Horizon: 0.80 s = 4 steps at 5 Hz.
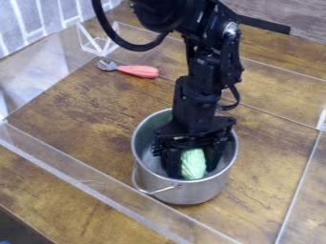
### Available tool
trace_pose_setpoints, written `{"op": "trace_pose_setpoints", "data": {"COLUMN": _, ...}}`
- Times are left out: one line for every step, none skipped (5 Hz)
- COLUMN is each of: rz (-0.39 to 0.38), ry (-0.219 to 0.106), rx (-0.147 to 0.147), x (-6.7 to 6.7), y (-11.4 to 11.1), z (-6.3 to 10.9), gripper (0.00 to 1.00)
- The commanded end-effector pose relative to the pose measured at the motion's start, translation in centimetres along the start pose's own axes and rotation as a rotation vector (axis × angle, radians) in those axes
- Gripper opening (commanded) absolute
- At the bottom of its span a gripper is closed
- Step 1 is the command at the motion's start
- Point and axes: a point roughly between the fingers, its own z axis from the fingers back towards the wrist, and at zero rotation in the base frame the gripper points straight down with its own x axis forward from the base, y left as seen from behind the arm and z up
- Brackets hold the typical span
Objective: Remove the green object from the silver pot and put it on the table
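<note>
The pot (182, 170) stands on the table (90, 119) near the front acrylic wall (76, 186), its wire handle hanging against the outside at the front left, below the rim. Inside it lies the green object (193, 164), right of centre, long axis running roughly front to back.

The gripper (193, 152) points straight down into the pot. Its black fingers (163, 152) stand on either side of the green object, partly closed around it and close against its flanks. Actual contact cannot be confirmed: the finger ends are dark against the shadowed pot interior. The object's upper end is covered by the gripper body. Whether the object rests on the pot floor or is raised off it cannot be told.

The arm (204, 67) is cut off at the top edge. A red-handled tool (133, 70) lies on the table at upper left, well apart from the pot.

Bare tabletop lies left of the pot and behind it to the right. The front wall stands just beside the pot; the right-hand wall (306, 181) is near.
</note>
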Motion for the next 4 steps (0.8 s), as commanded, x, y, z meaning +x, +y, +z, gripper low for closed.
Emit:
{"op": "trace_pose_setpoints", "data": {"rz": 0.016, "ry": -0.051, "rx": -0.113, "x": 1.2, "y": 0.0, "z": 4.4, "gripper": 0.0}}
{"op": "trace_pose_setpoints", "data": {"rz": 0.019, "ry": -0.052, "rx": -0.114, "x": 1.5, "y": 0.4, "z": 4.9, "gripper": 0.0}}
{"op": "trace_pose_setpoints", "data": {"rz": -0.013, "ry": -0.056, "rx": -0.113, "x": 1.0, "y": -0.4, "z": 6.4, "gripper": 0.0}}
{"op": "trace_pose_setpoints", "data": {"rz": -0.027, "ry": -0.055, "rx": -0.122, "x": 0.7, "y": -0.1, "z": 7.8, "gripper": 0.0}}
